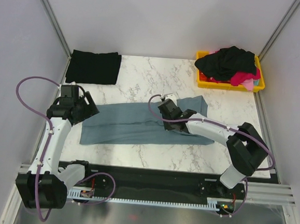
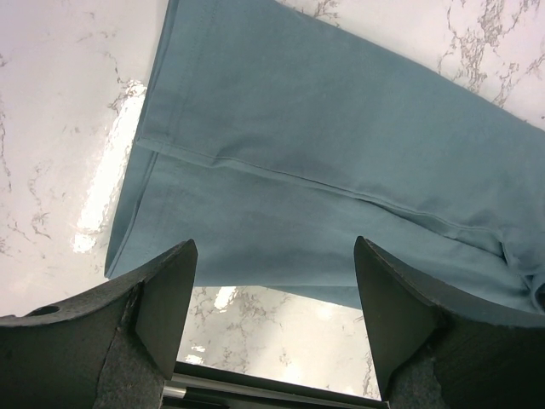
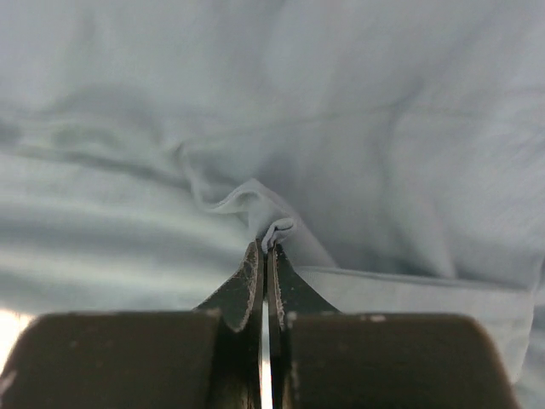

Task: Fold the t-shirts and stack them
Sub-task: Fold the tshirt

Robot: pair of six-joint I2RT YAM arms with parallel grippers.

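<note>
Marble-patterned worktop [image 1: 151, 159] carries our slate blue-grey t-shirt [image 1: 133, 123], spread partly folded across its middle. Our right gripper [image 3: 268, 247] has its jaws pinched on a ridge of that cloth. Our left gripper [image 2: 272, 247] hovers over the shirt's left end, jaws wide apart, holding nothing. One folded black t-shirt [image 1: 94, 67] lies far left; other shirts [image 1: 231, 61] heap in the yellow bin [image 1: 260, 84].

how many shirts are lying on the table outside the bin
2: a blue-grey shirt spread in the middle, a folded black shirt at the far left corner. More clothes sit heaped in the yellow bin.
</note>
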